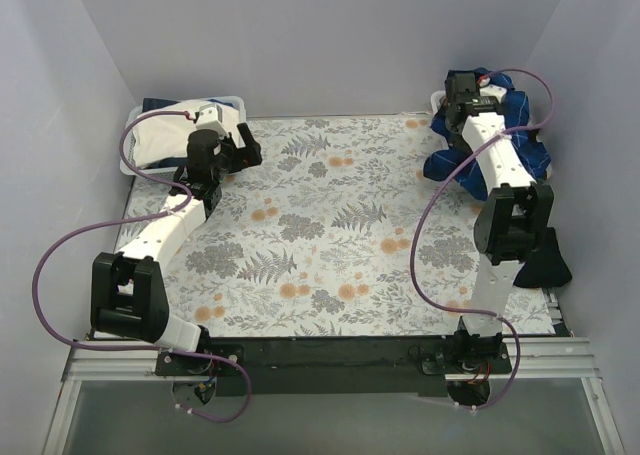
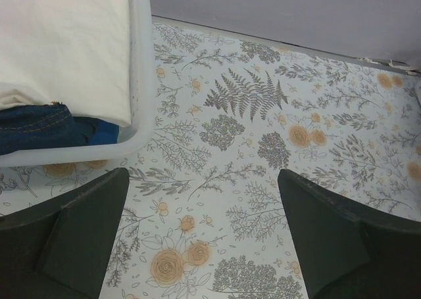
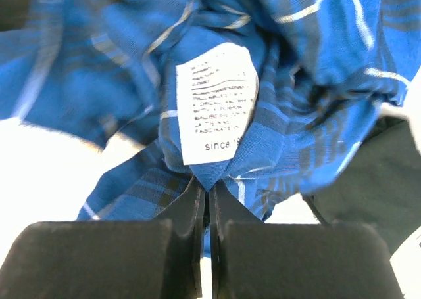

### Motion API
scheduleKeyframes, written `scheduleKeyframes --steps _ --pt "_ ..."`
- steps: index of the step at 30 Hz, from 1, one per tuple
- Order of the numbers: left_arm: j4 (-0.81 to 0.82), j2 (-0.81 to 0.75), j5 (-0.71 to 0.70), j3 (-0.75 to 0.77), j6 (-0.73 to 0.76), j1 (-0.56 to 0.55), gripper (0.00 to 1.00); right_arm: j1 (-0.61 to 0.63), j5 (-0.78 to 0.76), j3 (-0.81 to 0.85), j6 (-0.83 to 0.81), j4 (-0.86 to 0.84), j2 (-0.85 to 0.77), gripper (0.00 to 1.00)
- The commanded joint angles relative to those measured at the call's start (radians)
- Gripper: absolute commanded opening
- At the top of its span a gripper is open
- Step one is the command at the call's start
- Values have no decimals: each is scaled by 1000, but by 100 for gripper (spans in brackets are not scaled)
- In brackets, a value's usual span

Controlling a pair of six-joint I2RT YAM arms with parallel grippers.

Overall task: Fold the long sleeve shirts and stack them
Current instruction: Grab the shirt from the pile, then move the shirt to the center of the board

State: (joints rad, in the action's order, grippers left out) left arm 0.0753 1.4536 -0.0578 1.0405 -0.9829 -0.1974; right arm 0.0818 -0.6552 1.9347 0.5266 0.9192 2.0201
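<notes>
The desk (image 1: 320,225) wears a pale cloth printed with grey ferns and orange flowers, and it spreads below and ahead of the left hand (image 1: 243,145).

The blue plaid shirt (image 1: 520,135) is bunched in a heap at the desk's far right corner, directly under and around the right hand (image 1: 465,87). Part of it trails toward that arm's forearm. In the right wrist view the plaid shirt (image 3: 99,82) fills nearly everything ahead of the right hand (image 3: 208,194), crumpled, with dark bands and thin white lines.

A white basket (image 1: 235,102) stands at the far left corner, just to the left of the left hand. The left wrist view shows the basket rim (image 2: 141,82) close beside the left finger, holding a folded cream cloth (image 2: 59,43) on top of denim (image 2: 33,128).

A black shirt (image 1: 548,260) lies at the desk's right edge, well behind the right hand, beside that arm's elbow.

The left hand (image 2: 204,200) is released, its 2 fingers (image 2: 85,240) spread wide with only printed desk between them. It does not touch the desk.

The right hand is clenched, its 2 fingers pressed together on a fold of the plaid shirt.

A small white label (image 3: 217,102) with printed lines sits just ahead of those fingertips, on the pinched fold.
</notes>
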Motion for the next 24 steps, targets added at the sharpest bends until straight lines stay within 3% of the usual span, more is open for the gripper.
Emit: scheduleKeyframes --steps 1,8,11,13,17,19,24 --pt "7 -61 16 -11 7 -10 98 143 -79 147 -31 -13 -162 1" --pt "-6 -99 9 -17 -5 -30 98 389 -104 172 -275 -211 -262 1" --pt "-40 -117 -63 -2 -16 -36 98 517 -58 120 -413 -316 -305 1" --pt "-69 -136 -201 12 -40 -36 98 590 -49 60 -483 -345 -326 1" --pt "-215 -182 -574 29 -141 -37 98 729 90 -31 -438 -320 -345 1" --pt "-259 -225 -682 17 -161 -37 98 760 178 -112 -378 -310 -350 1" --pt "-367 -292 -806 13 -237 -37 98 871 449 -210 -272 -275 -294 3"
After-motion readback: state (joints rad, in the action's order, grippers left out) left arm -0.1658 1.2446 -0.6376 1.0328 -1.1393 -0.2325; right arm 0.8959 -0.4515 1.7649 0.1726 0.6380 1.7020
